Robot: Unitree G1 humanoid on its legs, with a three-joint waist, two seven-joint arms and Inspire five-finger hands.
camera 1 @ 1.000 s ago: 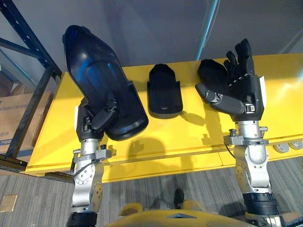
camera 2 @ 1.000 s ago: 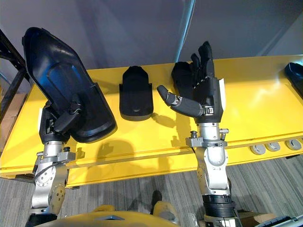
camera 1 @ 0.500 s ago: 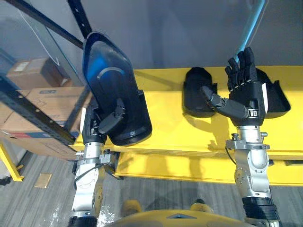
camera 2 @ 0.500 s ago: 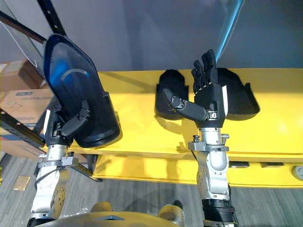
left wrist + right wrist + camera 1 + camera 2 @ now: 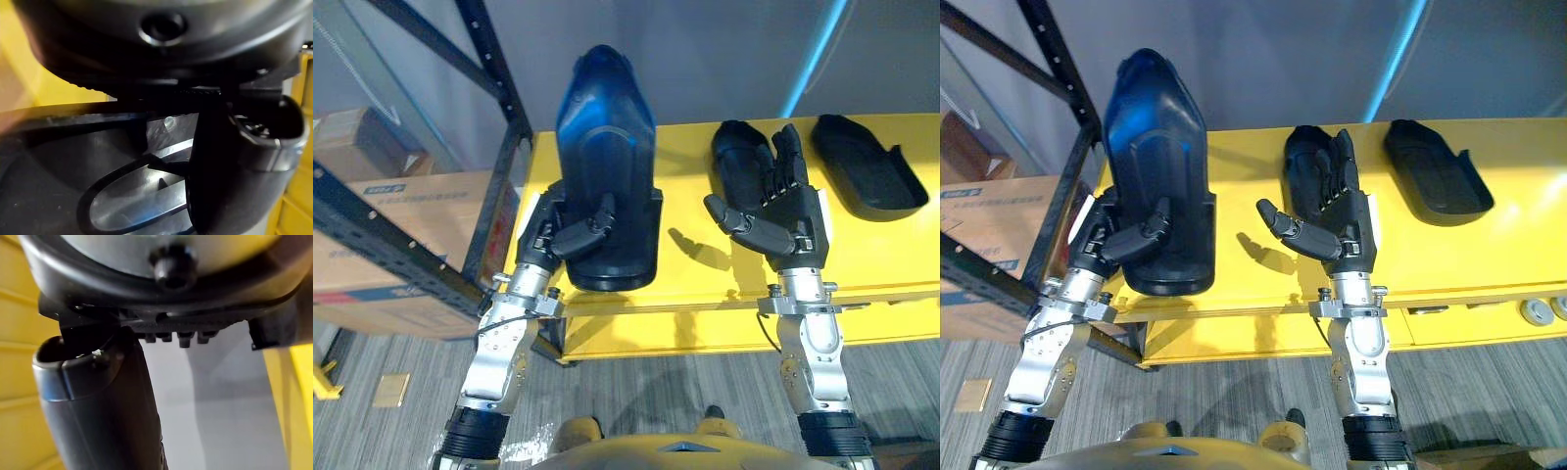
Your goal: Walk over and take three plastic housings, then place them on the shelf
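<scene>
While the left hand (image 5: 541, 235) grips a housing (image 5: 607, 147), thumb across its front and fingers seemingly behind, the right hand (image 5: 788, 220) hangs spread and empty over the table (image 5: 705, 290).

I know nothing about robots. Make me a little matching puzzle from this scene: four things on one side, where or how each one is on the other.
Things:
1 big housing
2 right hand
3 small housing at far right
4 cardboard box

States:
A open, fingers straight
B gripped by the left hand
C lying untouched on the yellow table
D behind the dark rack

Pairs: 1-B, 2-A, 3-C, 4-D.
</scene>
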